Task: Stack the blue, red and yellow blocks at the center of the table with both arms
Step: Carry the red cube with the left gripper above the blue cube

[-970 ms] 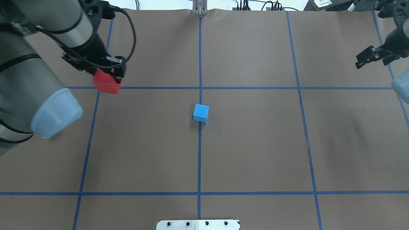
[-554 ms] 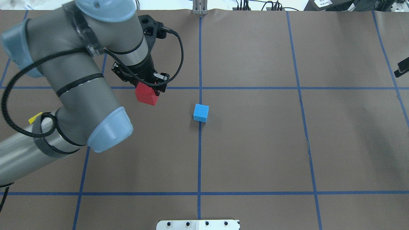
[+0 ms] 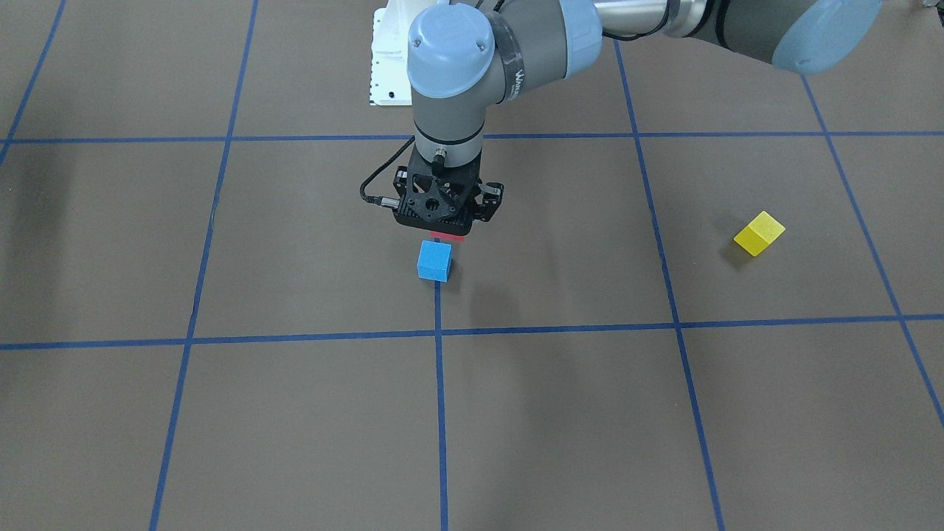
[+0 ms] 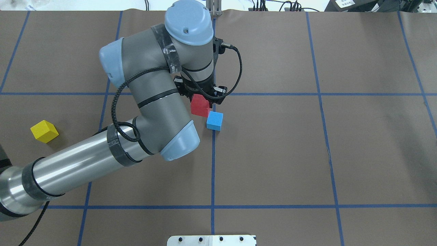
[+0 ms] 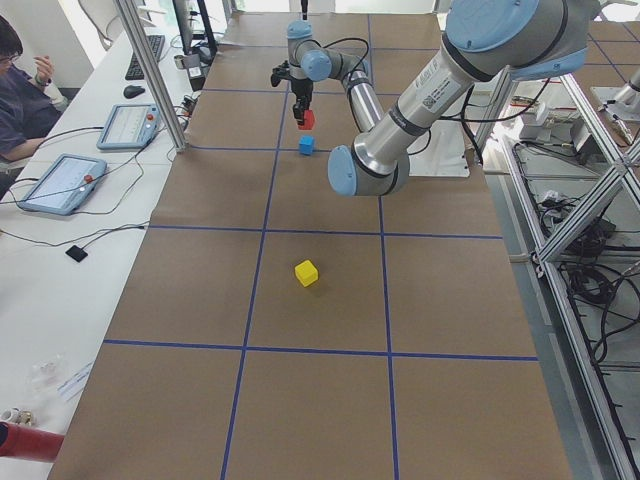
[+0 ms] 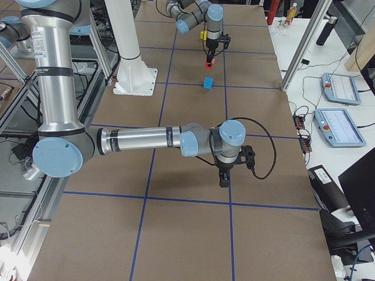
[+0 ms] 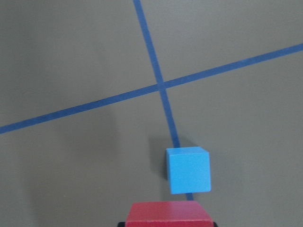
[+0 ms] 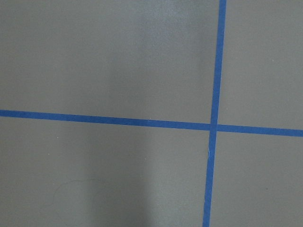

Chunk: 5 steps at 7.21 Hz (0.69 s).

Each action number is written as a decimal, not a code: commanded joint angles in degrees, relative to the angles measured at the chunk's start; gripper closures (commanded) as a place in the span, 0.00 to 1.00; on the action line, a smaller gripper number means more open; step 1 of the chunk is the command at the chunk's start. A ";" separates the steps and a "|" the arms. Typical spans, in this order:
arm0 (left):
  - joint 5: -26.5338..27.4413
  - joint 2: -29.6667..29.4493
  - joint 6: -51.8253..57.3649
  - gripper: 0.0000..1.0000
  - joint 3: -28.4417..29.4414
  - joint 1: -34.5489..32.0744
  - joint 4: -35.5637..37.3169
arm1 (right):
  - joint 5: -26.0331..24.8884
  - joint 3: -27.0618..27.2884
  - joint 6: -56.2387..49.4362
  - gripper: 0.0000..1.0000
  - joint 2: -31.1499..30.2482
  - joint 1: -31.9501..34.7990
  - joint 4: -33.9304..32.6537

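Blue block sits mid-counter, just ahead of and below the left end effector, which is clamped on the red block, not yet stacked. Yellow block waits well apart. I cannot tell whether the right end effector is apart or together.

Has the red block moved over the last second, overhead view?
Yes. The red cube block in the left gripper travelled rightward, from the left blue tape line to just beside the small blue cube block at centre.

Held block raised beside centre block, seemingly; third block apart.
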 commanded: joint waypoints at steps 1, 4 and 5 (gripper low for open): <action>0.20 -0.14 -3.01 1.00 4.90 1.01 -6.81 | 0.03 0.13 -0.34 0.00 -0.40 0.31 0.08; 0.29 0.04 -2.66 1.00 5.72 1.19 -7.37 | 0.03 0.31 -0.34 0.00 -0.40 0.31 0.08; 0.29 0.13 -2.57 1.00 5.81 1.19 -7.72 | 0.03 0.22 -0.34 0.00 -0.40 0.31 0.08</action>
